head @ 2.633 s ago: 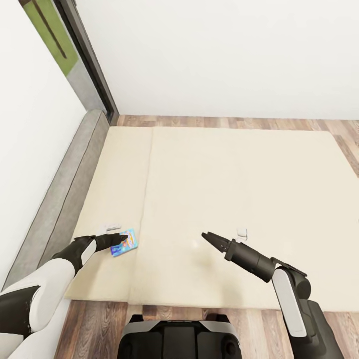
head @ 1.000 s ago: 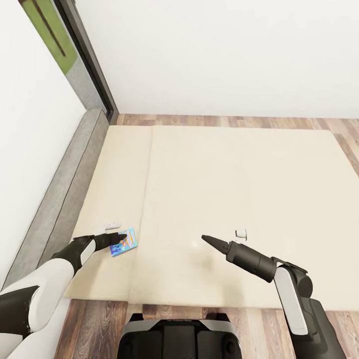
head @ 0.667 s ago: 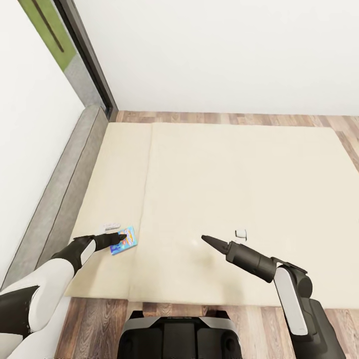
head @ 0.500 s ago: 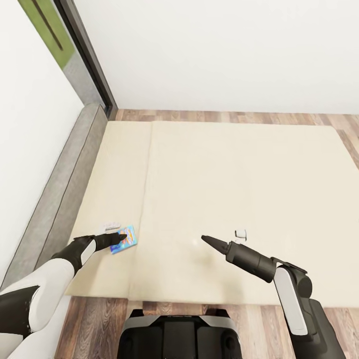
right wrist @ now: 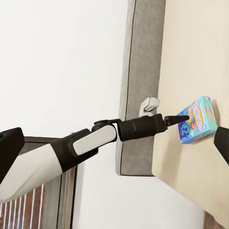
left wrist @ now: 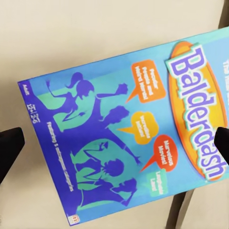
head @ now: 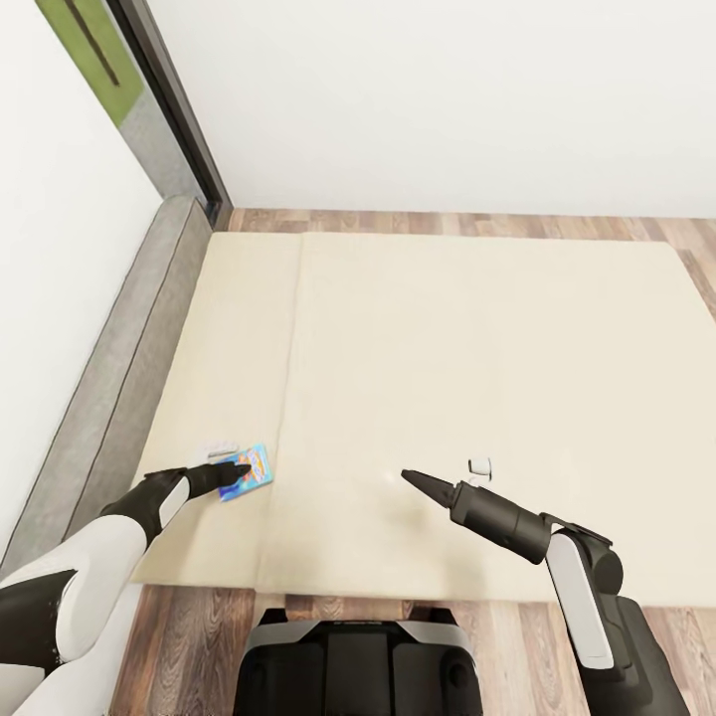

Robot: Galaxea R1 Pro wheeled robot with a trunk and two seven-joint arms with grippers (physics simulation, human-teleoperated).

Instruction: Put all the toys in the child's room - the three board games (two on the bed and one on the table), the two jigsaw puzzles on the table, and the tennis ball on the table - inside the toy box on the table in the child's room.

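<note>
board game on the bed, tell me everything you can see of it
The board game is a fairly thick blue box, cardboard by its look, titled "Balderdash" in an orange oval, with purple silhouettes on teal and orange speech bubbles. It lies cover up on the cream bed, near its left front corner. The left gripper hangs over it, fingers spread wide; whether they touch it is unclear.

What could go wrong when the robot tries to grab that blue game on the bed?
The board game lies flat on the bed, so the open left gripper may slide over it without getting under an edge. It also sits beside a seam in the mattress, where a push could snag or tilt it.
</note>
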